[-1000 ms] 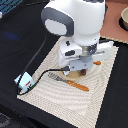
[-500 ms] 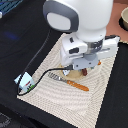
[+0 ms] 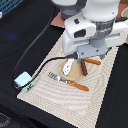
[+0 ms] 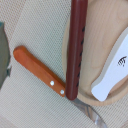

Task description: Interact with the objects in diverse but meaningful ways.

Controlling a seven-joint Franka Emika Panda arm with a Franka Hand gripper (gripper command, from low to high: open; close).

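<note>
While the end effector is hovering at mid-frame over the dark brown sausage, which is lying across the plate's rim, its fingers opening and nearly fully open, it is needing to descend centred on the sausage's length.

A dark table is being covered by a beige ribbed placemat, on which a tan plate, an orange-handled fork and a milk carton are lying.
</note>
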